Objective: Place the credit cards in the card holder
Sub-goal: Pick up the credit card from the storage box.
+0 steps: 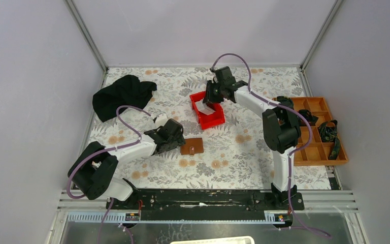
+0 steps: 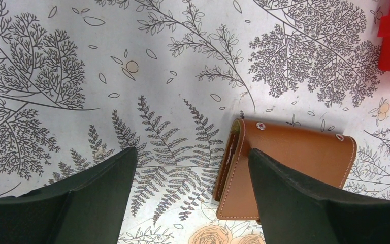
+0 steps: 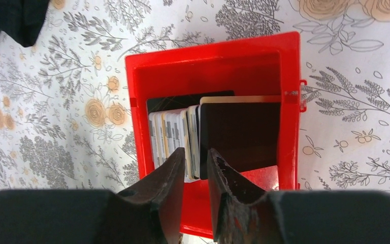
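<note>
The card holder (image 1: 191, 146) is a brown leather wallet lying folded on the floral cloth. My left gripper (image 1: 179, 141) hangs just left of it, open; in the left wrist view the card holder (image 2: 294, 152) lies partly under the right finger (image 2: 284, 198), with bare cloth in the gap of the gripper (image 2: 190, 151). Several credit cards (image 3: 172, 133) lie fanned out in a red bin (image 3: 213, 51), with a dark card (image 3: 238, 132) beside them. My right gripper (image 3: 196, 151) is at the red bin (image 1: 209, 122), fingers narrowly apart over the cards; contact is unclear.
A black cloth (image 1: 122, 95) is bunched at the back left. An orange-brown compartment tray (image 1: 317, 152) holding dark strap-like items stands at the right edge. Grey walls enclose the table on three sides.
</note>
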You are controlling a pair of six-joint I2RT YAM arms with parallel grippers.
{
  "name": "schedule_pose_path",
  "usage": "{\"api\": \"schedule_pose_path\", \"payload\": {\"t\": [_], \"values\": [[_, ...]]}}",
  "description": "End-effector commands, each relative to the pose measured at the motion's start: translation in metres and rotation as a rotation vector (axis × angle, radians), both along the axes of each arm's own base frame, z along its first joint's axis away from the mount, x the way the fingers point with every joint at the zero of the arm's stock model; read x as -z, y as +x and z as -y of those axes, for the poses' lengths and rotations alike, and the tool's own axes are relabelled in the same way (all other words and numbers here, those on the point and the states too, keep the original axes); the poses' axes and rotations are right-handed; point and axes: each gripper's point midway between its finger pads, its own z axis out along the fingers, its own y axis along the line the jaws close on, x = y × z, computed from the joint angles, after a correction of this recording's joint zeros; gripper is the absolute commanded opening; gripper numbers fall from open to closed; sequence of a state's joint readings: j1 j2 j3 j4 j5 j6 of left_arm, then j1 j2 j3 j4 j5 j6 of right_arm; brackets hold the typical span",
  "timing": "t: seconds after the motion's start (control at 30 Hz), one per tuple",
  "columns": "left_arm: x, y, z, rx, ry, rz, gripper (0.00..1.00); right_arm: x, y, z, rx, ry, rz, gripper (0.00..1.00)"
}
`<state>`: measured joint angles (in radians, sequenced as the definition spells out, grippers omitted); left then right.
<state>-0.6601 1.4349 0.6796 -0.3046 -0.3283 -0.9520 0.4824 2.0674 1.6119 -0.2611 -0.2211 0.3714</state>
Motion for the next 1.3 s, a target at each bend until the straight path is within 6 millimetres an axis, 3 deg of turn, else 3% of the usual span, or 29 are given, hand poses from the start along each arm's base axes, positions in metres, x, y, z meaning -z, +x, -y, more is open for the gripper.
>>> {"api": "schedule_pose_path", "payload": {"t": [0.0,0.2,0.3,0.43,0.93,1.03,1.27], "values": [[-0.007,0.006,0.002,-0.017,-0.037,0.038,0.88,-0.054,0.007,-0.013,-0.029,0.068,0.092,0.28],[-0.006,0.005,0.001,-0.015,-0.032,0.036,0.88,-0.050,0.008,-0.009,-0.027,0.037,0.091,0.27],[-0.006,0.004,0.000,-0.015,-0.031,0.037,0.88,-0.048,0.009,-0.007,-0.022,0.022,0.092,0.41],[-0.004,0.003,0.000,-0.011,-0.026,0.034,0.88,-0.038,0.011,-0.007,-0.031,-0.002,0.076,0.47],[-0.006,0.008,0.001,0.005,-0.012,0.036,0.88,0.002,0.013,-0.014,-0.040,0.001,0.003,0.53],[-0.005,0.009,0.001,0.008,-0.009,0.035,0.88,0.007,0.011,-0.015,-0.046,0.007,-0.006,0.52],[-0.004,0.010,-0.001,0.012,-0.007,0.032,0.88,0.005,0.003,-0.019,-0.058,0.042,-0.026,0.34]]}}
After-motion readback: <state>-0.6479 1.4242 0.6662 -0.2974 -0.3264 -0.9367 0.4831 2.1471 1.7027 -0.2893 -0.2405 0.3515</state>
